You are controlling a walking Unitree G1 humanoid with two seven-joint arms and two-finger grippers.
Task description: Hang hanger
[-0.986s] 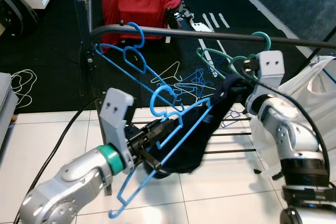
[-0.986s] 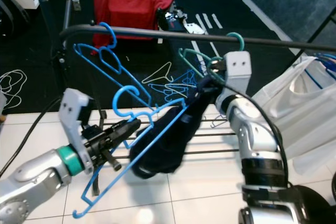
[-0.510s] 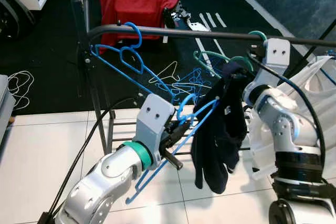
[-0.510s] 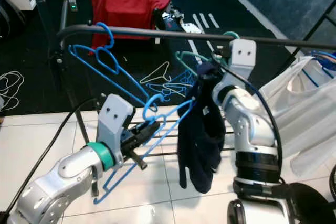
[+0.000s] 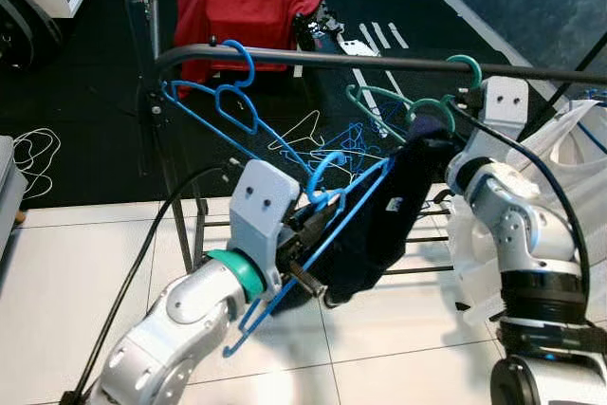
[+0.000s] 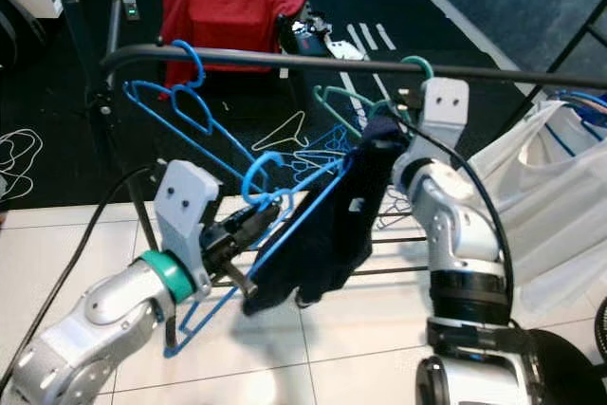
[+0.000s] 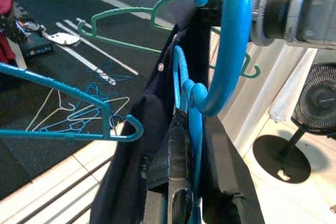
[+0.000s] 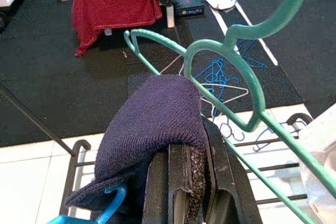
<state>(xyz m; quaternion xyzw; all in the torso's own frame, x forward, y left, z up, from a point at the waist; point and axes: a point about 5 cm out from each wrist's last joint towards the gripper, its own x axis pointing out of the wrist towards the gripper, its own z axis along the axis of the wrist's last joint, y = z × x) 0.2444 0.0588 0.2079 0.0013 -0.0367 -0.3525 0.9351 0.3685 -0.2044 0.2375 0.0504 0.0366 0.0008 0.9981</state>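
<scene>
The black rail (image 5: 379,61) runs across in front of me, bare between the hooked blue hanger (image 5: 223,101) near its left end and the green hanger (image 5: 417,106) toward the right. Below that gap I hold the light blue hanger (image 5: 327,211), its hook just under the rail and apart from it. A dark garment (image 5: 379,225) hangs at its far end. My left gripper (image 5: 299,244) is pinching the hanger's neck. My right gripper (image 8: 186,182) is clamped on the garment's top edge, beside the green hanger.
</scene>
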